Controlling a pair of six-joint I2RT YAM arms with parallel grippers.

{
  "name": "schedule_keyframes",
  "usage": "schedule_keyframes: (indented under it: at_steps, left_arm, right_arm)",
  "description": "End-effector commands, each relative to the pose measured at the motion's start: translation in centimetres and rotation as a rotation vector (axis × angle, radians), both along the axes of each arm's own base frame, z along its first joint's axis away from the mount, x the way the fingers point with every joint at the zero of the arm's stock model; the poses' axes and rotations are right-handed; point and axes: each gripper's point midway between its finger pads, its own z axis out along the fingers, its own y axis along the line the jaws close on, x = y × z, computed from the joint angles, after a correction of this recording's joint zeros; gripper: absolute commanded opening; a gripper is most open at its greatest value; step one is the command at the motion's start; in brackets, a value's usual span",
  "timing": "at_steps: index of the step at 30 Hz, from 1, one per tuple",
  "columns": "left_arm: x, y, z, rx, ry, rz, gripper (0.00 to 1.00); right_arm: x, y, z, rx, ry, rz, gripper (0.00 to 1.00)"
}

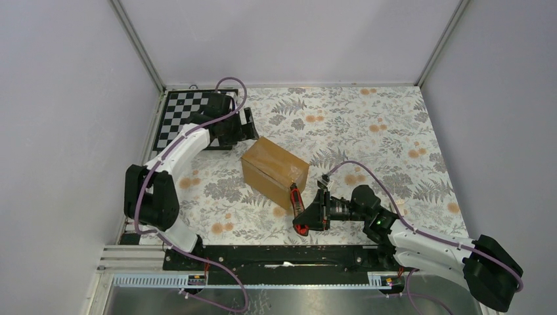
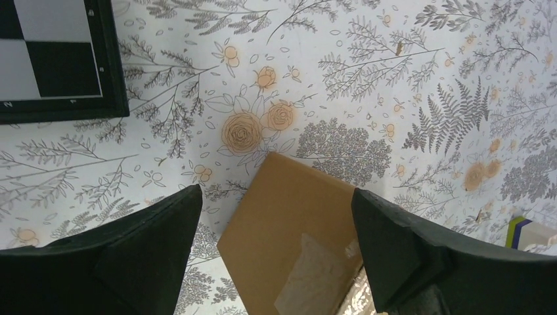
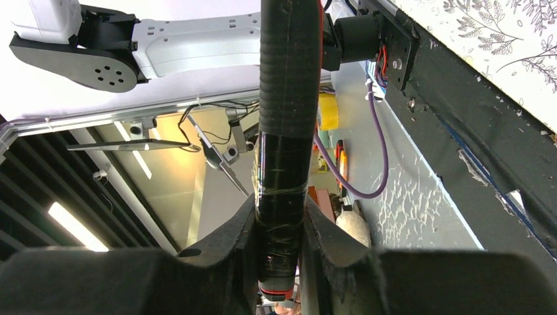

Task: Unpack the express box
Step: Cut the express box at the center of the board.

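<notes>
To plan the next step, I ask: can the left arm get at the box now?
Probably yes. The left end effector is open close to the far corner of the box, and nothing lies between them.

Left wrist view: the box (image 2: 289, 243) runs off the bottom edge, one corner tucked behind the fingers (image 2: 407, 256), and the checkerboard (image 2: 52, 65) is clipped at the top left. A coloured object (image 2: 523, 231) peeks in at the right edge, too cut off to name. Right wrist view: the cutter (image 3: 284, 131) shoots past the top edge, blade unseen. From above, its tip meets the box; touching or apart, too small to tell.
</notes>
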Motion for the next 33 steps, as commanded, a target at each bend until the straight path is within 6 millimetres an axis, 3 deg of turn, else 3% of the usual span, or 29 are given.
schedule_keyframes:
  at_steps: [1,8,13,19,30,33]
  left_arm:
    - [1.7,-1.6,4.5,0.007,-0.151,-0.1,0.93]
    - [2.2,-2.1,3.3,0.018,-0.128,-0.111,0.94]
    - [1.2,-3.8,2.0,-0.081,-0.12,-0.159,0.94]
    - [-0.1,-4.5,0.3,-0.149,-0.096,-0.159,0.94]
    - [-0.8,-5.5,0.5,-0.253,-0.11,-0.147,0.95]
    - [-1.0,-5.5,0.5,-0.26,-0.108,-0.146,0.95]
  right_arm:
    - [-0.8,-0.1,2.8,0.104,-0.094,0.053,0.0]
    - [-1.1,-0.2,2.3,0.095,-0.096,0.073,0.0]
    - [-1.4,-0.3,1.6,0.099,-0.092,0.087,0.0]
    - [-1.5,-0.4,2.6,0.171,-0.084,0.082,0.0]
    - [-1.1,-0.5,5.1,0.326,-0.045,0.072,0.0]
    - [-0.7,-0.2,4.3,0.288,-0.032,0.059,0.0]
